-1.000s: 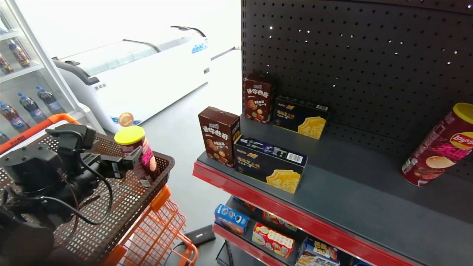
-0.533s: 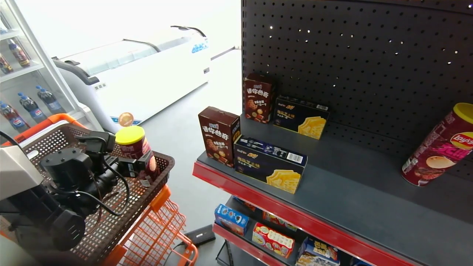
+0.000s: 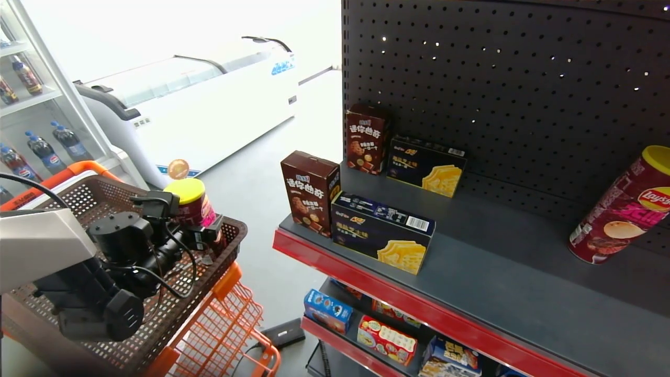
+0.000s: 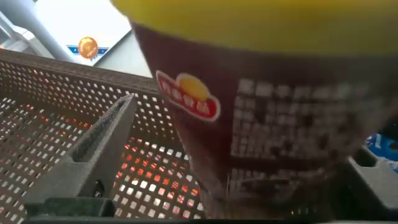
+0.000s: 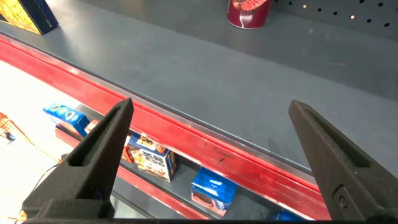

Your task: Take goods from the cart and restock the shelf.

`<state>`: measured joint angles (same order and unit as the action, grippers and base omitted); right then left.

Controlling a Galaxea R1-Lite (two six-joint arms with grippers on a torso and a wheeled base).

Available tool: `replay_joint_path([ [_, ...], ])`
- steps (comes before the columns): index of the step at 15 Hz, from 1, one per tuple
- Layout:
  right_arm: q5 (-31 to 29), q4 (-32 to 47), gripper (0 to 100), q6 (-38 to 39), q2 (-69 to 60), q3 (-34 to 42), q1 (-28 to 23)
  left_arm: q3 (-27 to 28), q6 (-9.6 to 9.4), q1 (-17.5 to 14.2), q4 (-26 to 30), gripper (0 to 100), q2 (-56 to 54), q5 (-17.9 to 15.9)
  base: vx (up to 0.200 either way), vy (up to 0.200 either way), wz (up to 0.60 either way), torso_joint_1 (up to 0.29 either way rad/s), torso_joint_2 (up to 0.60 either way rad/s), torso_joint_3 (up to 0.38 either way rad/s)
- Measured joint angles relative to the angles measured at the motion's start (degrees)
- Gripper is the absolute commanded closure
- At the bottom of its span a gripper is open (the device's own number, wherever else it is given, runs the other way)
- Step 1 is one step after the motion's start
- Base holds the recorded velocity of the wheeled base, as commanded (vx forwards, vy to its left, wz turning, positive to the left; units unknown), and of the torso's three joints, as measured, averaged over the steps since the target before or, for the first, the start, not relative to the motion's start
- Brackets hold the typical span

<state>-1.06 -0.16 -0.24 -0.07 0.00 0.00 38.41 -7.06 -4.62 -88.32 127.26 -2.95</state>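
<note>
The restocking is partway, by my reading: one chips can (image 3: 194,205) stands upright in the cart's brown basket (image 3: 233,226), at its far corner beside the shelf, and has not been lifted. It is the one item I can make out in the basket. The left gripper (image 4: 242,134) straddles the can with its fingers spread, and a gap shows on one side, so the grasp is not yet closed. The right gripper (image 5: 211,104) hangs wide apart and holds nothing, above the shelf's red front edge (image 3: 366,285).

On the shelf (image 3: 487,277), a brown biscuit box (image 3: 310,191) and a blue wafer box (image 3: 384,235) stand touching at the front left corner. A second brown box (image 3: 366,137) and a second blue box (image 3: 426,166) stand at the back left. Another chips can (image 3: 620,209) stands near the back right. Left to do: grip, carry and place.
</note>
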Motion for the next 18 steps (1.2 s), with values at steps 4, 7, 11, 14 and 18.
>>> replay_joint_path([
  [4,0.00,0.00,0,0.00,0.00,0.00,0.00,4.23,-0.35,0.16,-0.15,100,1.85,-3.21,0.000,0.000,0.00,0.000,0.00,0.000],
  [7,0.00,0.00,0,0.00,0.00,0.00,0.00,5.00,-0.41,0.16,-0.11,100,2.05,-3.01,0.000,0.000,0.00,0.000,0.00,0.000],
  [11,0.00,0.00,0,0.02,0.00,0.00,0.02,5.41,-0.41,0.44,2.38,100,-2.34,-2.77,0.000,0.000,0.00,0.000,0.00,0.000],
  [14,0.00,0.00,0,0.02,0.00,0.00,0.00,5.16,-0.27,1.60,8.02,100,-9.29,-3.21,0.000,0.000,0.00,0.000,0.00,0.000],
  [18,0.00,0.00,0,0.02,0.00,0.00,0.00,2.95,1.78,3.28,18.18,100,-21.11,-7.08,0.000,0.000,0.00,0.000,0.00,0.000],
])
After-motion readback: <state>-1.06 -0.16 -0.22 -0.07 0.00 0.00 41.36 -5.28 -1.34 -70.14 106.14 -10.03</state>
